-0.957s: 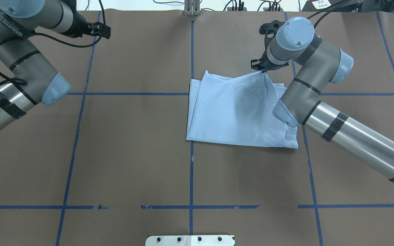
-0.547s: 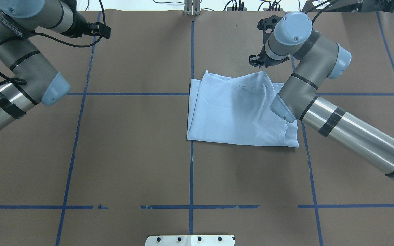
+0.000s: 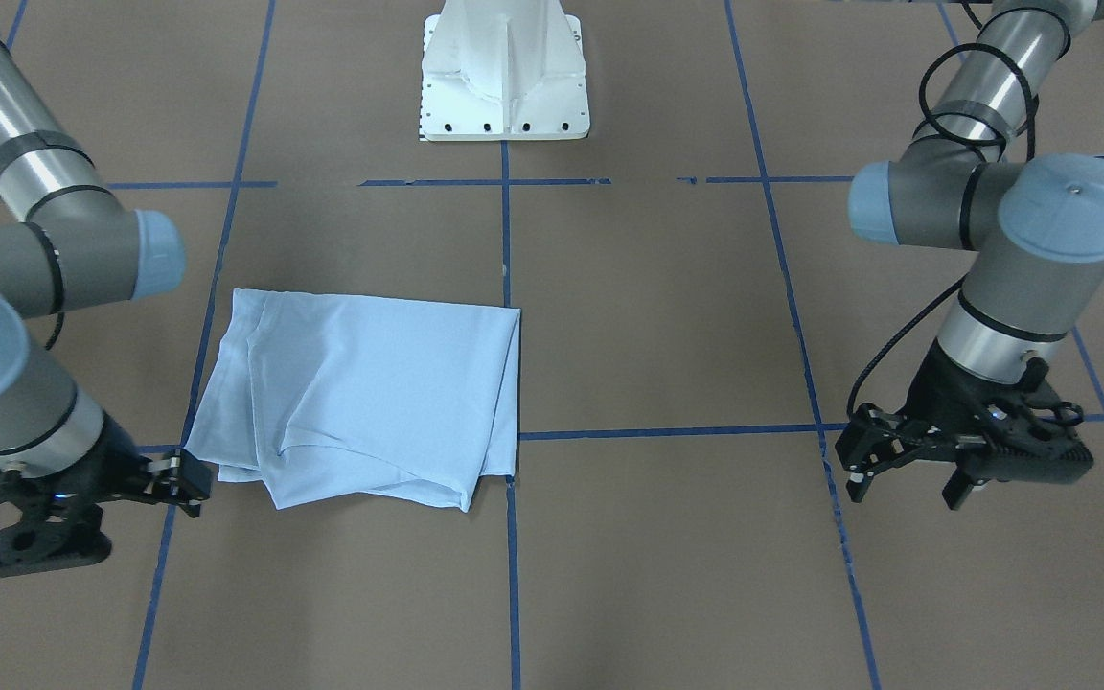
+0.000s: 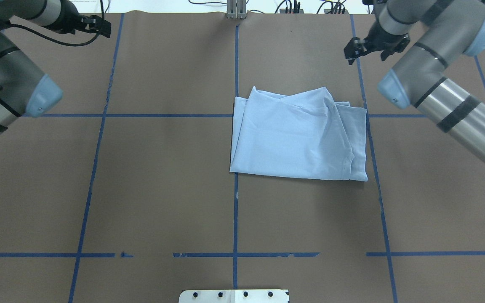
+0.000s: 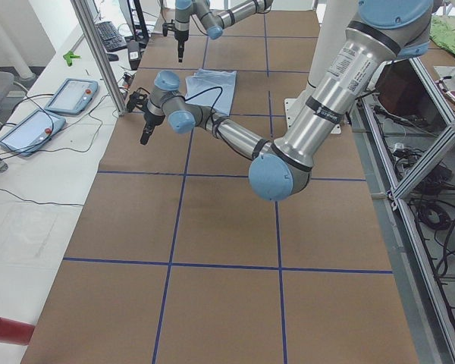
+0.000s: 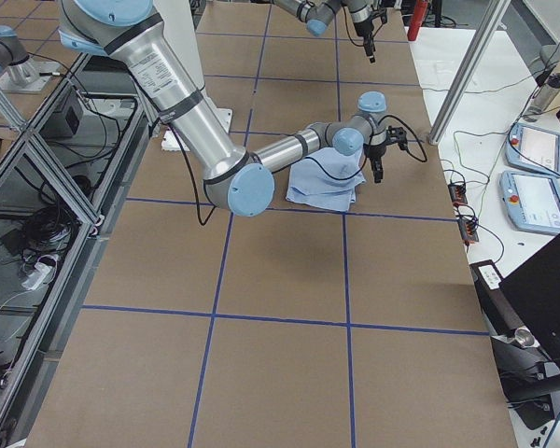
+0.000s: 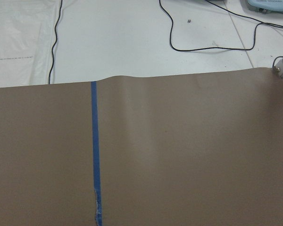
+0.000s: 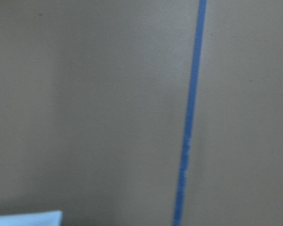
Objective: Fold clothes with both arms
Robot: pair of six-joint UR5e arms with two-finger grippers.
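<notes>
At the far left of the table (image 4: 162,189), the left end effector (image 4: 99,26) hangs with its fingers spread and nothing between them, well apart from the garment. Blue tape lines (image 4: 235,219) cross the table's brown covering. Just right of the centre line lies the light blue T-shirt (image 4: 297,134), folded into a rough rectangle with its left edge along that tape. No print shows on the upper side. The cloth looks thin, limp and light, so it would likely sag from any single pinch and could slide on the smooth covering. The layers sit staggered along the right edge and rumpled at the far right corner. A good hold is therefore probably at two corners of one edge, pinching every layer at once. Farther right and toward the far edge, the right end effector (image 4: 366,52) hovers with its fingers spread and empty, near the shirt's far right corner but not touching it. Nothing stands between either arm and the shirt. The white base plate (image 4: 234,296) sits at the near edge and cables (image 4: 293,6) lie beyond the far edge, both away from the work.
</notes>
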